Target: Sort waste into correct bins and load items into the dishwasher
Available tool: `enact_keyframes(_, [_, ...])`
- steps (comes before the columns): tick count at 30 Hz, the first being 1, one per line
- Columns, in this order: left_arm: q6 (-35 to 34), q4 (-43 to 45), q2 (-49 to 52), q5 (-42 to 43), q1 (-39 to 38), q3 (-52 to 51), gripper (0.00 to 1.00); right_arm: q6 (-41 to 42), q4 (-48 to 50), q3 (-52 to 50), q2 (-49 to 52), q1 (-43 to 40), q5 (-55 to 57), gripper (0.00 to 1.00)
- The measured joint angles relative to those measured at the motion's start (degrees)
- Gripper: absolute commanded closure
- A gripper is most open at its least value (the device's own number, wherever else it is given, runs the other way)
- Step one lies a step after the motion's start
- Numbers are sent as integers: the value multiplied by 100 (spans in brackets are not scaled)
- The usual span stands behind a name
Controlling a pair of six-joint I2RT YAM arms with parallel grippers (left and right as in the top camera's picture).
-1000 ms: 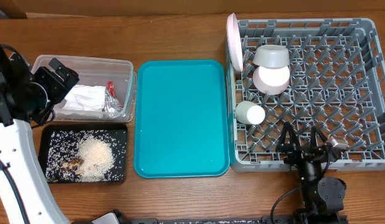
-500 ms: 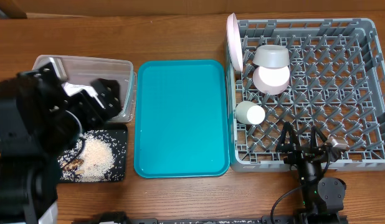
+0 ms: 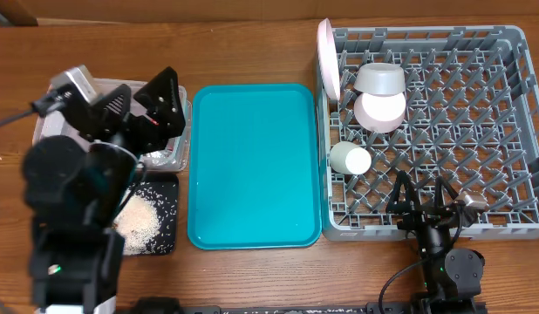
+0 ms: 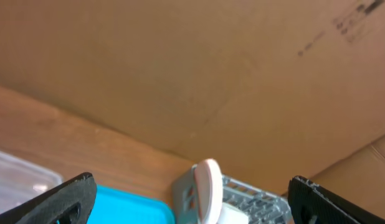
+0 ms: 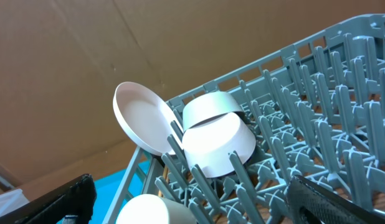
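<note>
The rice [image 3: 140, 220] lies heaped in the black tray [image 3: 172, 244], on the near side of the clear tub [image 3: 184, 131]; the left gripper [image 3: 143, 96] hangs raised over the tub, spread wide and holding nothing, so both bins sit beneath it. The right gripper [image 3: 419, 194], also spread and empty, rests at the near edge of the dish rack [image 3: 514, 52], well apart from the bins

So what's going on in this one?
Sorting looks largely done. The plate, grey bowl, pinkish bowl and cup sit in the dish rack, and rice lies in the black tray. The left claw hangs open and empty above the clear tub, hiding most of it. The right claw rests open at the rack's near edge, holding nothing.
</note>
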Motion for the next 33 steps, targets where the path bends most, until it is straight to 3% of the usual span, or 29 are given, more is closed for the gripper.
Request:
enact_keyframes(7, [-490,1628,-522,-68,0,-2026,0,-4,0,0,-2,0,-2,0])
enact_keyframes(23, [-1563,3486,-2024,-1460,0,-5320,0,-2,-2,0,0,0,-2,0])
enact_keyframes(29, [-1646,3674,-2833,-1928,0,-6205,0,-2,0,0,-2,0,0,0])
enact_keyframes(33, [-1648,3180,-3281,-2144,0,-6428,0,-2,0,0,-2,0,-2,0])
